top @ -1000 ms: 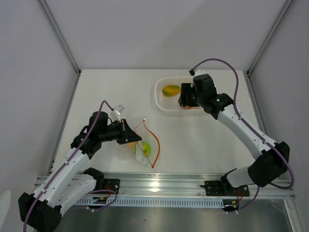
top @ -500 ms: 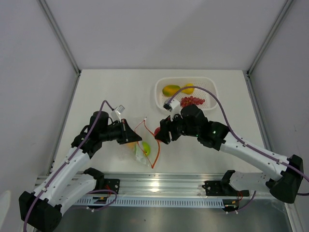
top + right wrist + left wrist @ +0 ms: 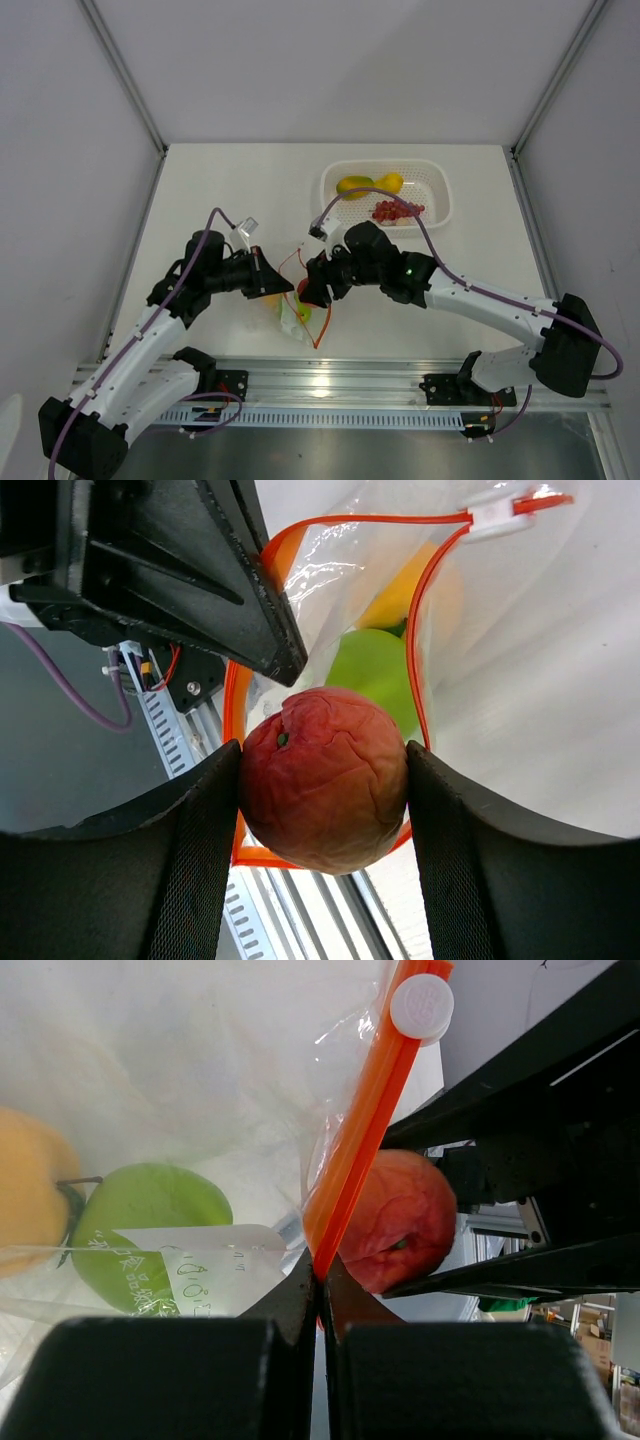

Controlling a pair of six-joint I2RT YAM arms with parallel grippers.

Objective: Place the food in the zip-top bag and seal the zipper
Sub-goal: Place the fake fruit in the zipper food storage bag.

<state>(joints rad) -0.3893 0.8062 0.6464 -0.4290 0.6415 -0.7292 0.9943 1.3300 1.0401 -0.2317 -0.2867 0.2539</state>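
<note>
The clear zip-top bag [image 3: 292, 312] lies in front of the left arm with its mouth held open. My left gripper [image 3: 322, 1282] is shut on the orange zipper [image 3: 362, 1120] strip at the mouth's edge. Inside the bag sit a green apple [image 3: 150, 1225] and a yellow-orange fruit [image 3: 28, 1190]. My right gripper [image 3: 322, 750] is shut on a reddish-orange peach [image 3: 320, 795], which hangs right at the bag's open mouth, above the zipper [image 3: 340, 522] loop. Through the mouth the green apple [image 3: 372, 668] shows beyond the peach.
A white perforated basket [image 3: 438, 172] stands at the back right, holding a mango [image 3: 352, 186], a yellow piece [image 3: 391, 182] and a dark red grape bunch [image 3: 397, 209]. The metal rail [image 3: 330, 385] runs along the table's near edge, close below the bag.
My right arm has lifted the peach out of the basket and swung left and nearer, bringing it to the bag's mouth. The left arm has held still.
</note>
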